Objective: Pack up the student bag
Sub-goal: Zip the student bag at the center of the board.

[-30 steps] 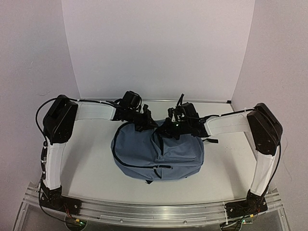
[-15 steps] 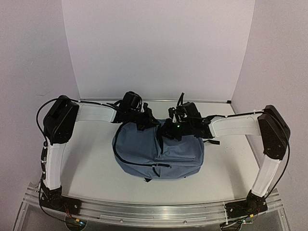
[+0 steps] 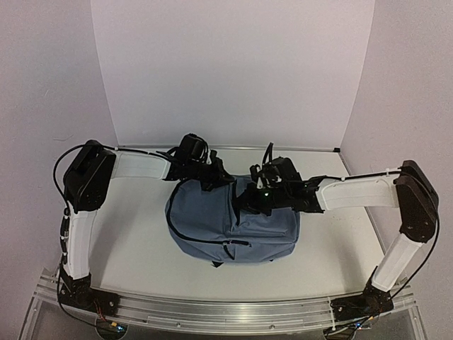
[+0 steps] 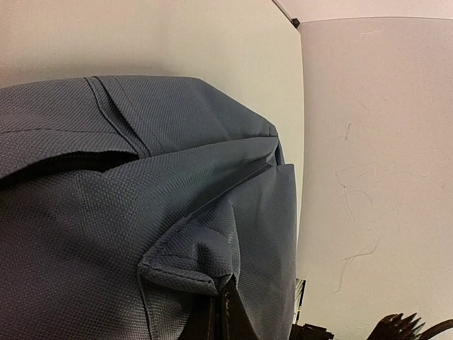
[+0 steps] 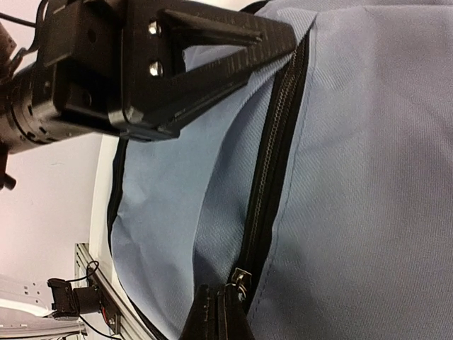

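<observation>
- Pale walls close in a white tabletop (image 3: 333, 241), and the student bag (image 3: 212, 219) lies on it front side up, directly beneath both tools.
- My left tool (image 3: 212, 180) is clamped tight on a fold of fabric at the far top of the bag, holding it steady.
- My right tool (image 3: 256, 202) is closed, pinching the zipper pull (image 5: 241, 276). The black zipper (image 5: 272, 156) runs from it up toward the left tool.
- The stretch of track between the two tools looks joined. I cannot tell how far the rest is zipped.
- The bag's contents are hidden from me.
- I judge that the work is at the zip stage. What remains is to run the pull along its track and let go.
</observation>
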Robot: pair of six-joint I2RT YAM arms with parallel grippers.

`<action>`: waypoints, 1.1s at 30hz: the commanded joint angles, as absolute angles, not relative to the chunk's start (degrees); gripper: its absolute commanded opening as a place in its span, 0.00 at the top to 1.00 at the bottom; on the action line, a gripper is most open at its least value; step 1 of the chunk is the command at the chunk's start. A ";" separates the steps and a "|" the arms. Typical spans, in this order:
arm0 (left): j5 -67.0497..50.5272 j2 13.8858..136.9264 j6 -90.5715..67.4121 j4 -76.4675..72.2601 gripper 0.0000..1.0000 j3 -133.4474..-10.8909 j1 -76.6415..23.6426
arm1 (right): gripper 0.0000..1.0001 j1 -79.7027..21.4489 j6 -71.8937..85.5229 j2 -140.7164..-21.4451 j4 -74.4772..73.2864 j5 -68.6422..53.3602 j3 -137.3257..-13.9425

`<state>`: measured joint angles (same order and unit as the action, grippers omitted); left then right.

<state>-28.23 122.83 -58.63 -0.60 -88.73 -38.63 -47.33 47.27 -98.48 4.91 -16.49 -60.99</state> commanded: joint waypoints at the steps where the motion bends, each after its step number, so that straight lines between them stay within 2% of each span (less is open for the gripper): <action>1: -25.46 122.65 -57.52 -5.49 1.00 -91.57 -36.50 | 1.00 -49.68 48.78 -94.65 4.31 -16.28 -58.84; 24: -24.72 122.40 -56.27 -3.94 1.00 -92.20 -36.03 | 1.00 -55.79 54.72 -87.54 4.33 -13.68 -49.59; 33: -24.00 122.04 -55.49 -2.80 1.00 -92.41 -35.53 | 1.00 -56.90 56.23 -90.53 8.05 -13.33 -46.61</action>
